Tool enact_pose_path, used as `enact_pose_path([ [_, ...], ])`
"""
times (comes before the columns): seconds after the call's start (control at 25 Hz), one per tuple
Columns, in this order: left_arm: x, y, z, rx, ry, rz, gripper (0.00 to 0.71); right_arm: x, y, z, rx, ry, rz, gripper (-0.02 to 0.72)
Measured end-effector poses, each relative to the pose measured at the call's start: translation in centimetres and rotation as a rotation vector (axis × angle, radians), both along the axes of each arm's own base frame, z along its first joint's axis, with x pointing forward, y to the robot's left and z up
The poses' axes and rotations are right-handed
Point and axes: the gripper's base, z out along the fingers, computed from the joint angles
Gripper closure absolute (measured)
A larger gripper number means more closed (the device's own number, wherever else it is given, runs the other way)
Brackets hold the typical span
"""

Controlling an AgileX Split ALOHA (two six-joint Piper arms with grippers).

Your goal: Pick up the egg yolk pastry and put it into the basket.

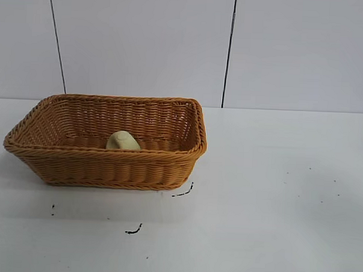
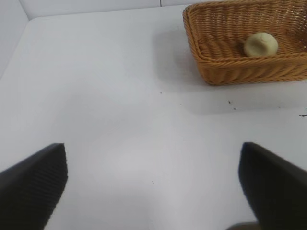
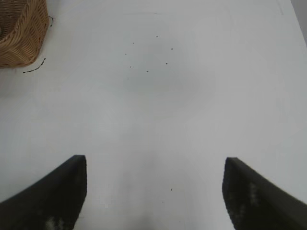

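Small black marks (image 1: 133, 230) lie on the white table (image 1: 275, 206), closest to the outside camera. One curly mark sits at about 6 o'clock from the basket, and another one (image 1: 183, 192) sits right by the basket's near corner.

The basket (image 1: 108, 169) is big, brown and woven. In the outside view it sits at about 9 o'clock from the middle of the table. Its sides lean out and its rim is braided.

The egg yolk pastry (image 1: 123, 141) lies inside the basket, on the bottom, near the middle. It is a small, pale yellow, round lump. The near wall of the basket hides its lower part. Seen from the left arm's camera, the pastry (image 2: 261, 44) rests on the basket floor, clear of the walls.

The left gripper (image 2: 153, 184) hangs over bare table, well away from the basket. Its two dark fingers (image 2: 36, 184) are spread wide and hold nothing.

The right gripper (image 3: 153, 191) also hangs over bare table. Its fingers (image 3: 53, 194) are wide apart too, with nothing between them. Only a corner of the basket (image 3: 21, 33) shows far off in its view.

A pale wall (image 1: 143, 44) with two thin dark lines stands behind the table.
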Motion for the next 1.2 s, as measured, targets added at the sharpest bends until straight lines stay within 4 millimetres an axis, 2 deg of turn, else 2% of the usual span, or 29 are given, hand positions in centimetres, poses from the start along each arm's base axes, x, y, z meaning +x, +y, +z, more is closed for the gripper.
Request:
enact_pose_path([
  [0.2, 0.0, 0.0, 0.0, 0.0, 0.0, 0.0, 0.014, -0.3, 0.0, 0.0, 0.001, -0.02, 0.0, 0.143],
  [0.52, 0.0, 0.0, 0.0, 0.0, 0.0, 0.0, 0.014, -3.1, -0.1, 0.2, 0.001, -0.201, -0.058, 0.143],
  [1.2, 0.0, 0.0, 0.0, 0.0, 0.0, 0.0, 0.014, -3.2, 0.0, 0.2, 0.004, -0.204, -0.056, 0.143],
])
